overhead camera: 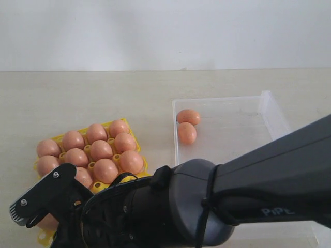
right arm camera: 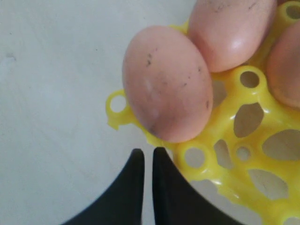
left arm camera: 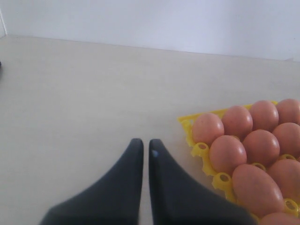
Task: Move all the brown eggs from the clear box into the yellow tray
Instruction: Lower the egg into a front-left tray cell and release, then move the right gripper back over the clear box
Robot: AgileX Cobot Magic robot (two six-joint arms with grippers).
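Foreground: the dark right arm [overhead camera: 248,191] reaches across to the near corner of the yellow tray [right arm camera: 234,136]. The right gripper [right arm camera: 144,152] hangs just off that corner, its fingers almost together with nothing between them, beside a speckled brown egg [right arm camera: 166,84] seated in the corner cell. The left gripper [left arm camera: 142,142] is likewise narrowed to a slit and empty, above the bare table [left arm camera: 70,93] near another corner of the tray. Middle ground: rows of brown eggs [overhead camera: 101,150] sit in the tray's cells. Farther right: the clear box [overhead camera: 269,111] holds a pair of eggs [overhead camera: 186,133], touching, at its far left corner.
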